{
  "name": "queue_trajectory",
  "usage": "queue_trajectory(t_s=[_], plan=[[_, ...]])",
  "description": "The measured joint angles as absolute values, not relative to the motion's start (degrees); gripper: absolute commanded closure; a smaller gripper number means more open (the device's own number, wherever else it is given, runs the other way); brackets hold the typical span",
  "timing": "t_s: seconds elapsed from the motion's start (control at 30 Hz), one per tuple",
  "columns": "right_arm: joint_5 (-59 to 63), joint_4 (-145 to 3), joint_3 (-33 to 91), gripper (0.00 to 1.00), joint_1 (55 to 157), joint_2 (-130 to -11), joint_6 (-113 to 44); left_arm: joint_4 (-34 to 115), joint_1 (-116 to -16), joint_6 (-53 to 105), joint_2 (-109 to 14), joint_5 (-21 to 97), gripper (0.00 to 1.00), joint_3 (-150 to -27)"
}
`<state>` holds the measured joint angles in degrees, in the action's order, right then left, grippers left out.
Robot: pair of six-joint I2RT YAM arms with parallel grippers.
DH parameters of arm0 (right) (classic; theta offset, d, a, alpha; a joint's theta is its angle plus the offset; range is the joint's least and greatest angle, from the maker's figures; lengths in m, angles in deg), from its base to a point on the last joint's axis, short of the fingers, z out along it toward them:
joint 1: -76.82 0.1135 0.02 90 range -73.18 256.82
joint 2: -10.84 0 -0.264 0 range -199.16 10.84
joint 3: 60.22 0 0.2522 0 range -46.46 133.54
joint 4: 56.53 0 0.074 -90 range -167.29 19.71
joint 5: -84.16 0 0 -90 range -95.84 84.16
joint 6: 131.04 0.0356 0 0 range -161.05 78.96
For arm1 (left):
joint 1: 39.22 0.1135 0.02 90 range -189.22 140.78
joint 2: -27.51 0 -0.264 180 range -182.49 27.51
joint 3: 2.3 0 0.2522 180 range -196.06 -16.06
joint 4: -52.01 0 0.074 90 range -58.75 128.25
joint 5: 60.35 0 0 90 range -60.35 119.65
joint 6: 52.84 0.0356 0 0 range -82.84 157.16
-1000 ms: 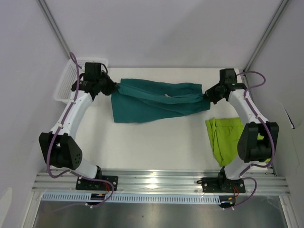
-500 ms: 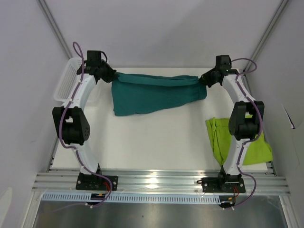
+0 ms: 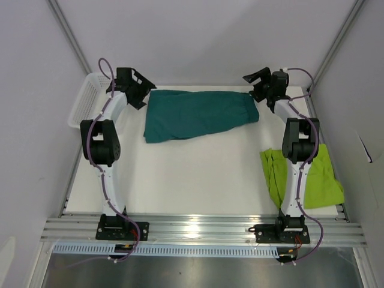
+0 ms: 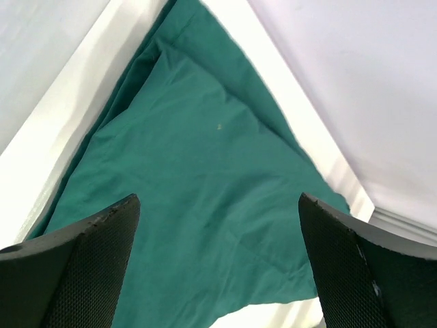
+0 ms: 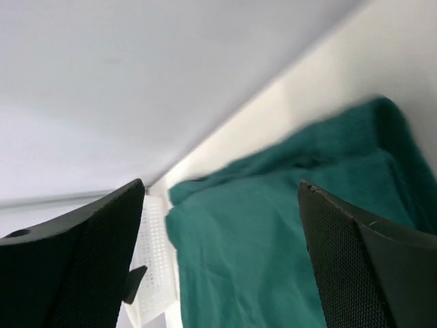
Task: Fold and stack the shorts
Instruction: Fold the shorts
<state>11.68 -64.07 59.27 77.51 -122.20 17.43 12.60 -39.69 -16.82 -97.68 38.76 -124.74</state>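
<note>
Left claw (image 3: 143,90): I read the jaws as spread wide, with nothing held. In its wrist view both black fingers (image 4: 82,273) stand far apart, and only cloth shows below the gap.
Right claw (image 3: 255,85): the jaws are equally wide and grip nothing. Its wrist view shows cloth past the gap, not in it.
Teal shorts (image 3: 198,113): they lie flat on the desk (image 3: 192,174) between the two claws. One end is just beside the left claw and the other just beside the right claw. On the left claw's side the cloth runs further toward the arm bases, so that end is the deeper one.
Contact: I cannot tell whether either claw's tips touch the fabric. From overhead both sit just off its ends.
Surface of teal shorts: soft creases, and one small pale speck under the left claw. I cannot tell what it is.
Lime green shorts (image 3: 273,171): these are rumpled on the desk, well apart from the right claw and back toward that arm's base. The right arm partly hides them.
White mesh basket (image 3: 84,102): it sits just outboard of the left claw, on the side away from the teal shorts.
Stack status: the two pairs lie well apart, neither resting on the other.
Arms: both are stretched far forward, with the claws facing each other across the teal shorts.
</note>
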Motion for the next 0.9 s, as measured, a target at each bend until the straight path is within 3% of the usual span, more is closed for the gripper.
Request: queue_trajectory(t_s=[0.2,0.47,0.53,0.7,0.8,0.9], plan=[[14.4,-55.1,49.9,0.05,75.5,-116.2,14.2,13.8,-39.7,-14.8,-91.6,36.5,0.01,-120.5],[13.0,-64.9,48.2,0.05,74.1,-110.9,3.0,17.1,-41.9,-10.2,-74.1,35.0,0.01,-105.1],[13.3,-67.4,48.3,0.0,74.1,-111.2,1.4,18.0,-43.1,-9.3,-70.9,35.2,0.01,-101.4],[16.7,-70.6,50.3,0.01,74.4,-116.0,-0.7,18.4,-47.3,-7.9,-67.2,34.6,0.01,-95.6],[17.2,-73.1,50.3,0.17,74.9,-119.2,-1.4,18.3,-49.4,-7.5,-66.2,34.3,0.01,-93.7],[17.4,-74.9,50.5,0.21,75.5,-121.2,-1.9,17.8,-50.6,-7.2,-65.7,34.3,0.01,-93.2]])
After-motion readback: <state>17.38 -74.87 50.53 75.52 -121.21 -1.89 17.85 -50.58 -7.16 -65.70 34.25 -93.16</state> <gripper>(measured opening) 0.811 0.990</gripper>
